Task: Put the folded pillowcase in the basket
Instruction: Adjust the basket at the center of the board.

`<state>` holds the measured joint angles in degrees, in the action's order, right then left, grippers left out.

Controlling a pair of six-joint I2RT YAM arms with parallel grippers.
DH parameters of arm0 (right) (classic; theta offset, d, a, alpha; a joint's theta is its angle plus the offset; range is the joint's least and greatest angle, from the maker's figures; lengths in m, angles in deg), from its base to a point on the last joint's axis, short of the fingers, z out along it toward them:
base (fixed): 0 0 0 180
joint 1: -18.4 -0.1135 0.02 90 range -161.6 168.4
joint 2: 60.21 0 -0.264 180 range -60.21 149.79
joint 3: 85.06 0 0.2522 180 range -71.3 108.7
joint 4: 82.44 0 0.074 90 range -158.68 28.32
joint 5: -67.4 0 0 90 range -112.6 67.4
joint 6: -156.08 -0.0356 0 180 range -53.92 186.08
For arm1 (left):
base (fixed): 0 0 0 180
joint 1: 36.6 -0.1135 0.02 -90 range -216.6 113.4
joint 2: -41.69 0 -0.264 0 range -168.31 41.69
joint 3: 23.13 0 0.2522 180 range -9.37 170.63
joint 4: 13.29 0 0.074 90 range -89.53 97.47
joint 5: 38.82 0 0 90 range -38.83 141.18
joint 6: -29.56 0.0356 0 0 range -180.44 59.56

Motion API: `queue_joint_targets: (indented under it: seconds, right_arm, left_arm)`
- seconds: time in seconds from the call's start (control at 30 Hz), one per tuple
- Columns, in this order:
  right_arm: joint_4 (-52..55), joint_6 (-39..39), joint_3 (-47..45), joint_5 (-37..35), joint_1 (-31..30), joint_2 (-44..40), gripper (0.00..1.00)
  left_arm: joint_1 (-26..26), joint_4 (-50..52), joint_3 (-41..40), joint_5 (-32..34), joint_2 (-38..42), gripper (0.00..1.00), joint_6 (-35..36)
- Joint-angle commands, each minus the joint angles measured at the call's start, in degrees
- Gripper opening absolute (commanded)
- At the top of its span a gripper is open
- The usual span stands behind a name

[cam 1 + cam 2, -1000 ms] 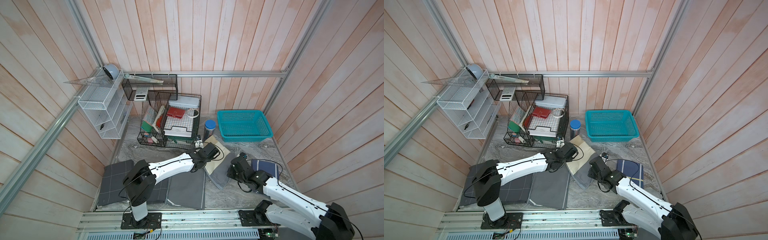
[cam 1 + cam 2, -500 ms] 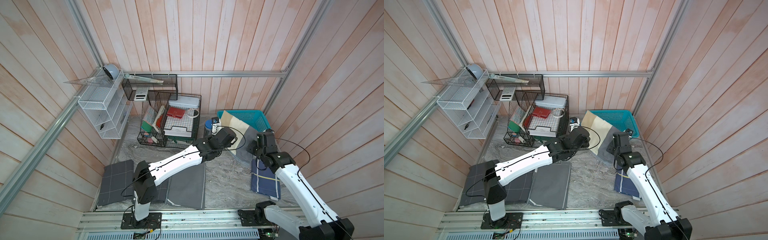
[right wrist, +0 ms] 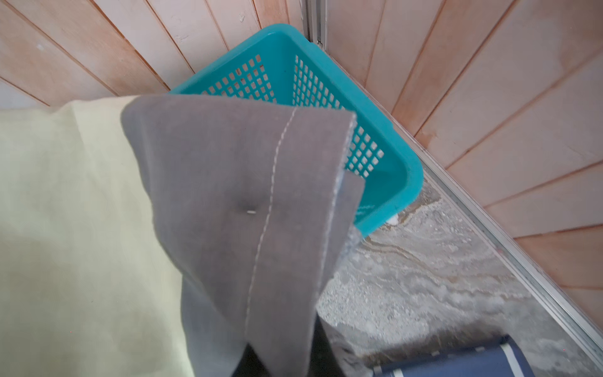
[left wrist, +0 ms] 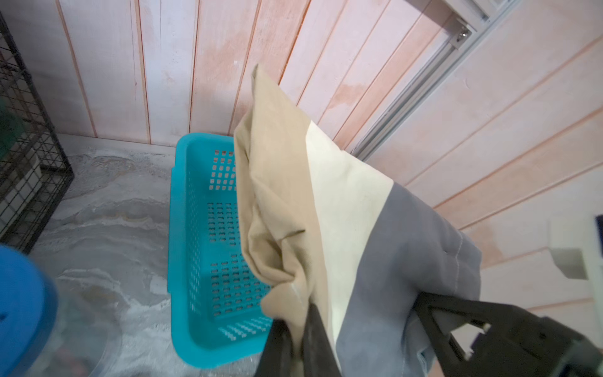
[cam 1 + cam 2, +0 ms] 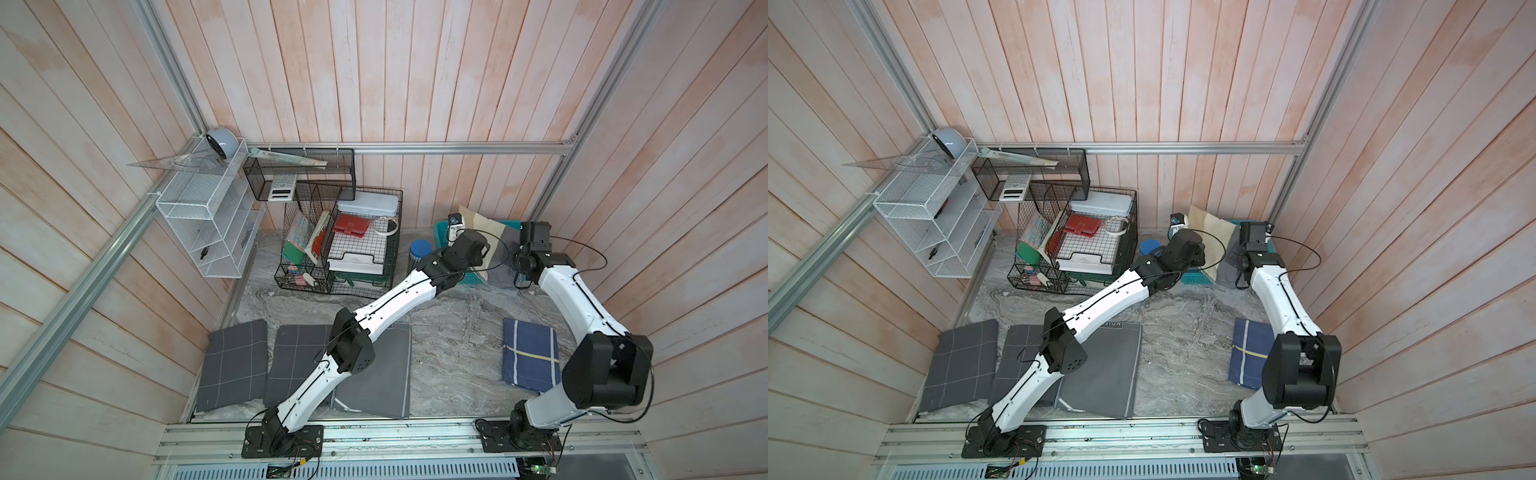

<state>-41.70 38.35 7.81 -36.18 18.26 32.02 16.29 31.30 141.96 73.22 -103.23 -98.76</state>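
The left gripper [image 4: 298, 342] and right gripper [image 3: 284, 355] were each clamped on an end of the folded pillowcase [image 5: 484, 232], holding it spread over the basket [image 4: 195, 228] at the table's [image 5: 457, 316] one-o'clock corner, apparently to lower it flat.

- Pillowcase [image 5: 484, 232]: a folded cloth in three colour bands, tan, cream and grey. It is raised off the table [image 5: 457, 332] and hangs slack and creased above the basket. The tan end lies to the far left and the grey end to the right. In both top views it hides most of the basket.
- Basket [image 4: 182, 228]: teal plastic, shallow and rectangular, with lattice-perforated sides and a flared rim. It stands upright in the table's far right corner.
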Motion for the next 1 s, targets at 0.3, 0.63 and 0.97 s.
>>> queue_joint_targets:
  seconds: [0.3, 0.63, 0.97]
  right_arm:
    - [-0.7, 4.9, 10.0, 3.7, -1.2, 13.9, 0.00]
    - [1.3, 4.7, 7.1, 2.6, -4.6, 16.5, 0.00]
    - [8.8, 4.1, 6.6, 5.0, -4.8, 14.9, 0.00]
  left_arm:
    - [-1.2, -9.0, 0.6, -6.0, -4.5, 0.00, 4.4]
    - [0.1, -7.6, -2.3, -1.7, -4.0, 0.00, 6.5]
    - [0.4, -6.4, -5.6, -1.2, -1.4, 0.00, 6.6]
